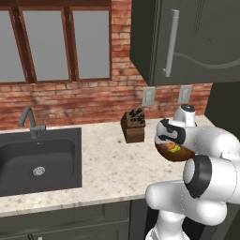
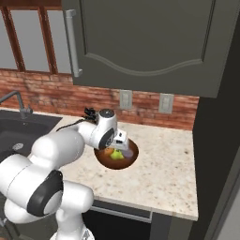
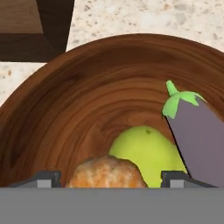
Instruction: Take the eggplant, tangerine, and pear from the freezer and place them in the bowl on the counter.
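Note:
The reddish-brown wooden bowl (image 3: 87, 87) stands on the beige speckled counter (image 1: 112, 164), right of the knife block. Inside it lie the eggplant (image 3: 197, 131) with its green cap, the yellow-green pear (image 3: 144, 148) and the orange tangerine (image 3: 107, 173). My gripper (image 3: 111, 179) hangs just over the bowl (image 2: 132, 157), open. Its fingertips (image 3: 43, 178) stand wide on either side of the tangerine and do not touch it. From the base, the hand (image 2: 121, 144) covers the far part of the bowl (image 1: 183, 154). The freezer is out of view.
A wooden knife block (image 1: 132, 125) stands just left of the bowl. The dark sink (image 1: 37, 161) with its faucet (image 1: 29, 121) lies further left. Dark wall cabinets (image 2: 140, 42) hang overhead. A dark tall panel (image 2: 218, 140) bounds the counter on the right.

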